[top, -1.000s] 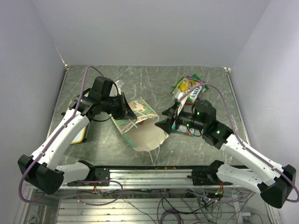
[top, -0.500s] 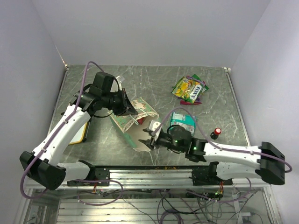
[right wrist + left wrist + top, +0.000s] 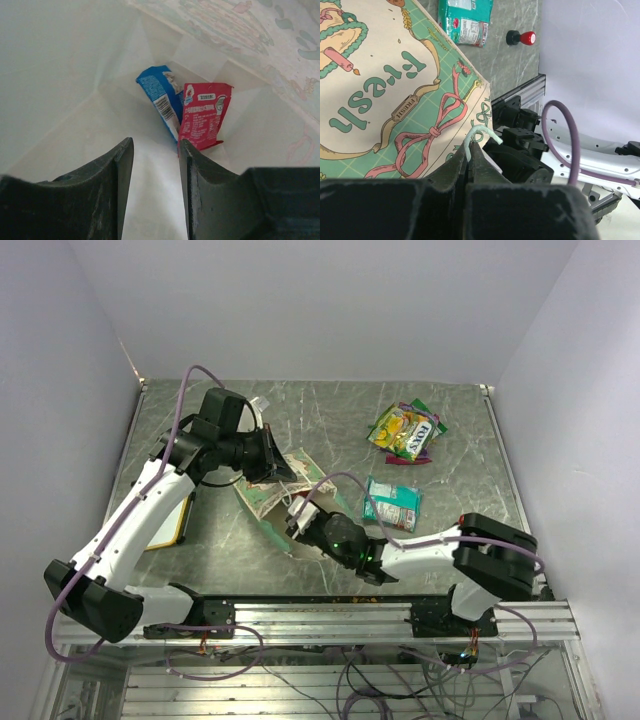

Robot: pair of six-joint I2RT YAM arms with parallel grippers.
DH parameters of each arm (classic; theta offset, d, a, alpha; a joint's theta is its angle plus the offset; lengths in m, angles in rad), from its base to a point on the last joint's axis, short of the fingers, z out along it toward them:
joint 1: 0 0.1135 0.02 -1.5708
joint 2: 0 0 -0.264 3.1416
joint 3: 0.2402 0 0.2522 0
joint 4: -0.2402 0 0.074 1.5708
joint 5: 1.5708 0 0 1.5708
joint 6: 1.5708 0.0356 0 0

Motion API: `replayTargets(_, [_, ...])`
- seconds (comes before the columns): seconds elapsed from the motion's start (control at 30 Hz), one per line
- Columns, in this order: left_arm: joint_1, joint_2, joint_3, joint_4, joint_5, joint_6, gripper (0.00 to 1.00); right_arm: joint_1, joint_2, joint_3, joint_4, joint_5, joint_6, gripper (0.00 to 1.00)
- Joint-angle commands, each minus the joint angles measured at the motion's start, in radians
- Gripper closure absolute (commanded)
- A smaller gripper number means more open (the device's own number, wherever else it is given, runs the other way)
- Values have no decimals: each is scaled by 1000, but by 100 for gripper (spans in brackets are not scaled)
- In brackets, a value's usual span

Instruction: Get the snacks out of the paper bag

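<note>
As paper bag (image 3: 65, 75) gapes, red packet (image 3: 204, 116), blue packet (image 3: 159, 95) inside.

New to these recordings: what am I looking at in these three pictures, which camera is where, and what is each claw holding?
These are two robot arms bolted at the near edge of a table, each ending in a two-finger gripper. The wide picture looks down from above and behind them. The other two come from cameras on the wrists. The left gripper is shut on the white string handle of the paper bag. The right gripper is inside the bag, jaws apart and empty, facing a blue packet and a red packet deep inside. Outside the bag lie a teal packet, a pile of packets and a red-topped button.
</note>
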Motion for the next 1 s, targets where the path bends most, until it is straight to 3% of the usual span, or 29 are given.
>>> replayTargets(0.0, [-9, 9, 36, 16, 43, 36, 93, 1, 105, 52, 209, 131, -35, 60])
replayTargets(0.33, [-8, 6, 69, 28, 66, 51, 93, -36, 280, 77, 399, 150, -106, 61])
replayTargets(0.53, [-10, 24, 129, -13, 69, 86, 93, -64, 334, 105, 390, 115, -105, 58])
replayTargets(0.97, [-22, 14, 98, 4, 101, 70, 93, -140, 482, 242, 384, 80, -48, 49])
